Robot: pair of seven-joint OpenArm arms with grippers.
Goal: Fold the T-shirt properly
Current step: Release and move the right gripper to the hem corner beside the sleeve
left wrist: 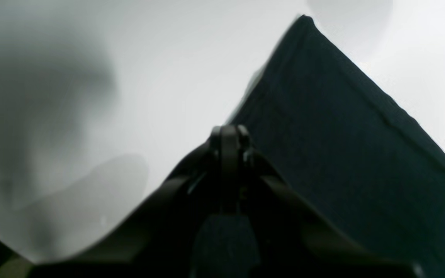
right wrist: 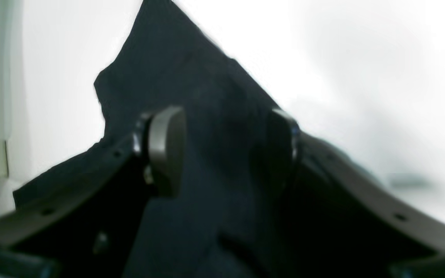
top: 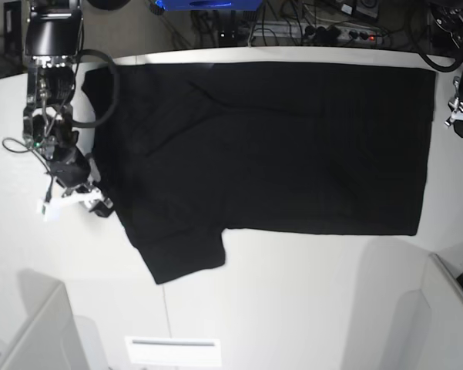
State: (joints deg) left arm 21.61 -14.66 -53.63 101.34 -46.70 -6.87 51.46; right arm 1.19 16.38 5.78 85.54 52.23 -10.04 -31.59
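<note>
The black T-shirt lies spread flat on the white table, plain side up, with one sleeve at the front left. In the left wrist view the T-shirt fills the right side and its edge runs straight to my left gripper, whose fingertips are pressed together in the air, well above the table. In the base view the left gripper shows only partly at the far right. My right gripper stands open, with its pads apart over dark cloth at the shirt's left edge.
Cables and a power strip lie behind the table's back edge. A white label sits near the front edge. Grey panels stand at the front left and front right.
</note>
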